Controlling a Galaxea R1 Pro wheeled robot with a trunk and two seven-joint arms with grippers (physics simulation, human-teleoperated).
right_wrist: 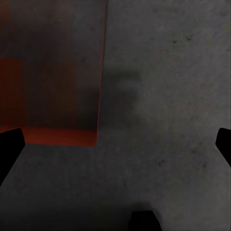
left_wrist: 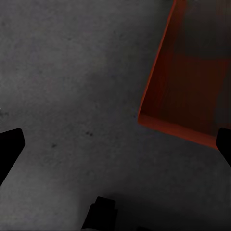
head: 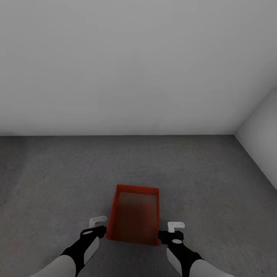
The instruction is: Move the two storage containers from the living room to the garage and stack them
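One red-orange open-topped storage container (head: 134, 217) sits on the dark concrete floor (head: 57, 173) of the garage, just ahead of me. My left gripper (head: 97, 227) hangs beside its near left corner and my right gripper (head: 174, 231) beside its near right corner. Both are apart from its walls. The left wrist view looks down on the container (left_wrist: 190, 72) with the left gripper (left_wrist: 115, 147) open wide. The right wrist view has the container (right_wrist: 53, 72) to one side, and the right gripper (right_wrist: 115, 144) is open too. The living room is out of view.
A plain white wall (head: 134, 65) closes the far end of the floor. A second white wall (head: 261, 130) meets it at a corner on the right. Bare concrete lies all around the container.
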